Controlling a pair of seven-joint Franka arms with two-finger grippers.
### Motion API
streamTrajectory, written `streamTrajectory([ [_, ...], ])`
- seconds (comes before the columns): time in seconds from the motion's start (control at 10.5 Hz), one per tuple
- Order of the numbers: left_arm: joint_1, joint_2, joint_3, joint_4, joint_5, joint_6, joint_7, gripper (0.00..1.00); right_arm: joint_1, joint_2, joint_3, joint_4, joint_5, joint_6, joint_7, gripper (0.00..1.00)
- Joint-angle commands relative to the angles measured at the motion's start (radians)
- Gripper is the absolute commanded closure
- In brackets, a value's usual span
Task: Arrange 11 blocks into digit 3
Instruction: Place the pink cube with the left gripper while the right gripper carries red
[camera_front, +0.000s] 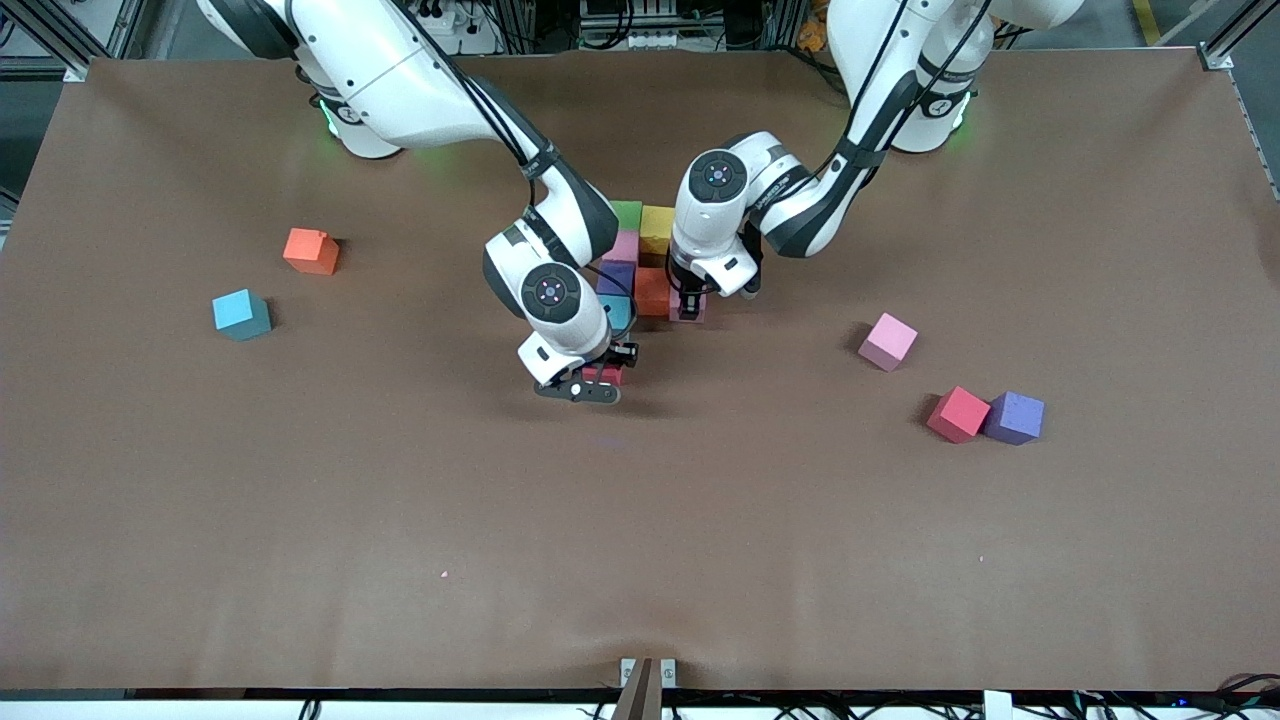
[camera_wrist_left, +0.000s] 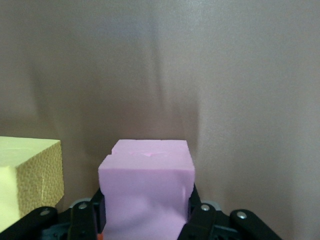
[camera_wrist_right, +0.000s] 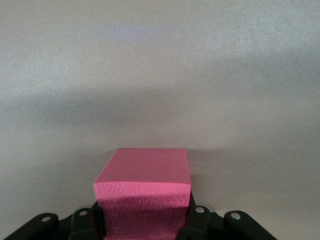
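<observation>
A cluster of touching blocks lies mid-table: green (camera_front: 627, 213), yellow (camera_front: 657, 228), pink (camera_front: 622, 246), purple (camera_front: 615, 277), cyan (camera_front: 618, 312) and orange-red (camera_front: 652, 290). My left gripper (camera_front: 689, 303) is shut on a pale pink block (camera_wrist_left: 147, 182), held low beside the orange-red block. A yellow block (camera_wrist_left: 30, 175) shows in the left wrist view. My right gripper (camera_front: 598, 381) is shut on a red block (camera_front: 607, 375), low by the cyan block at the cluster's end nearer the camera. The red block looks deep pink in the right wrist view (camera_wrist_right: 144, 180).
Loose blocks lie on the brown table (camera_front: 640, 520). An orange one (camera_front: 310, 250) and a cyan one (camera_front: 241, 314) are toward the right arm's end. A pink one (camera_front: 888, 341), a red one (camera_front: 958, 414) and a purple one (camera_front: 1014, 417) are toward the left arm's end.
</observation>
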Motion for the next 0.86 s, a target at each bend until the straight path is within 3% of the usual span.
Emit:
streamTrajectory([
  [0.0, -0.006, 0.016, 0.001, 0.018, 0.030, 0.007, -0.031, 0.02, 0.016, 0.007, -0.003, 0.016, -0.012, -0.033, 0.036, 0.82],
  [0.29, -0.001, 0.001, 0.000, 0.011, 0.030, -0.004, -0.029, 0.00, 0.018, 0.009, -0.003, 0.016, -0.012, -0.033, 0.040, 0.82],
  [0.76, 0.025, -0.149, -0.002, -0.032, 0.030, -0.102, 0.064, 0.00, 0.016, 0.009, 0.007, 0.010, -0.013, -0.030, 0.029, 0.81],
])
